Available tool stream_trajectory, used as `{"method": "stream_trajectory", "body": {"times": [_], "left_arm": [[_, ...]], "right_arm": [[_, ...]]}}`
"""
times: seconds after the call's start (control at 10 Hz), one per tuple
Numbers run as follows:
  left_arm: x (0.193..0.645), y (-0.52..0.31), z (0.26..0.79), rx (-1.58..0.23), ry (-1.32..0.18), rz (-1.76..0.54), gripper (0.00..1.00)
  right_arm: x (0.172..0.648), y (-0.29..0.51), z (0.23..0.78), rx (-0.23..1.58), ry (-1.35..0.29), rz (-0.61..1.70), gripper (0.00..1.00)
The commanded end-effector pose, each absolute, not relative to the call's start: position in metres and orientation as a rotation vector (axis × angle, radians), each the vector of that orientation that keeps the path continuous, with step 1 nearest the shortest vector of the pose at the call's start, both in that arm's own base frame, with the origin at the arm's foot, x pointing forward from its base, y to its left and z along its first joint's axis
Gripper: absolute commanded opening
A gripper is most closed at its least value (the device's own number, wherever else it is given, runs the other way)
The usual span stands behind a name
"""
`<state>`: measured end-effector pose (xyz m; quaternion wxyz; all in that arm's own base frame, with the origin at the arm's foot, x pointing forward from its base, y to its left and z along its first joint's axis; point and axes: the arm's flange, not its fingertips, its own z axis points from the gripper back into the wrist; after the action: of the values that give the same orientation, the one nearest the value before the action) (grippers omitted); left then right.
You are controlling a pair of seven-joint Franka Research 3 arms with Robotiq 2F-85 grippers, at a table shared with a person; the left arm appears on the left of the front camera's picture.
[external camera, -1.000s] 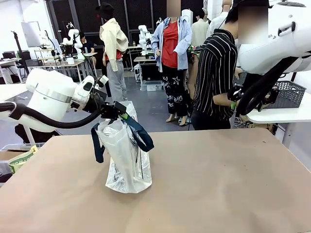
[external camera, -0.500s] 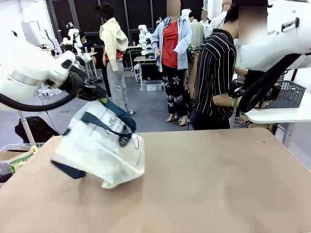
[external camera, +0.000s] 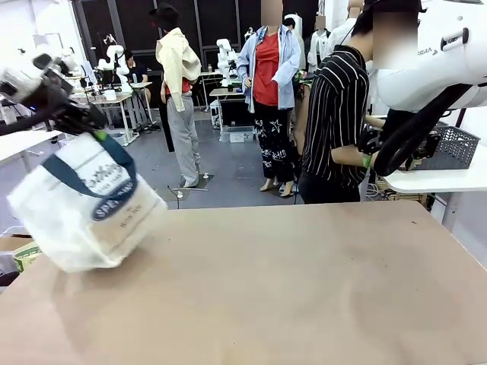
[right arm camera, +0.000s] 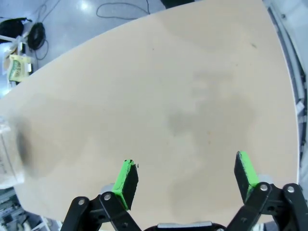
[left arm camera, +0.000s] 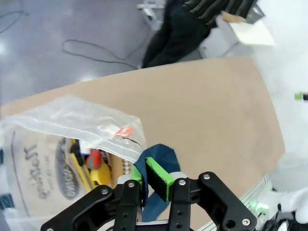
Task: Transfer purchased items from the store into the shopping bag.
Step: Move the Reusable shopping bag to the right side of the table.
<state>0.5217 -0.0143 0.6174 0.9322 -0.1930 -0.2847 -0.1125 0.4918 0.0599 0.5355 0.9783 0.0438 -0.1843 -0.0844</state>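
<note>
Here, in the front view, the shopping bag hangs tilted over the table's left edge, its printed side and round dark logo facing the camera, motion-blurred. The left gripper holds it from above by a navy strap handle, close to the picture's left side. The bag's bottom sits low at the table's far-left corner; whether it touches the board cannot be told. From the bag rightward the brown tabletop lies open all the way to its right edge. A person in a striped shirt stands at the far side, turned toward a side table where the dark grey basket rests, well apart from the bag.

In the left wrist view, the green pads are pressed together on the navy strap handle, pinching it. The shopping bag spreads to the left below the fingers, and through its translucent wall show the purchased items: yellow and red pieces and a brownish packet. Bare table stretches beyond to its far edge.

In the right wrist view, the right gripper is spread wide with nothing between its pads, above bare table. The table's edges run along the top and the right, and a blurred sliver of the shopping bag shows at the left edge.
</note>
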Motion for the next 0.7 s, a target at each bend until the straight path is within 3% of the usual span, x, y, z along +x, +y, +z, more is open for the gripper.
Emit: {"method": "stream_trajectory", "body": {"times": [0.0, 0.2, 0.6], "left_arm": [[0.504, 0.004, 0.655, -0.326, -0.594, -0.095, 0.0], [0.488, 0.036, 0.656, -0.234, -0.569, -0.005, 0.0], [0.512, 0.06, 0.613, -0.029, -0.404, 0.159, 0.0]], "right_arm": [[0.491, 0.059, 0.535, 0.076, -0.364, -0.159, 1.0], [0.491, 0.059, 0.535, 0.076, -0.364, -0.159, 1.0], [0.491, 0.059, 0.535, 0.076, -0.364, -0.159, 1.0]]}}
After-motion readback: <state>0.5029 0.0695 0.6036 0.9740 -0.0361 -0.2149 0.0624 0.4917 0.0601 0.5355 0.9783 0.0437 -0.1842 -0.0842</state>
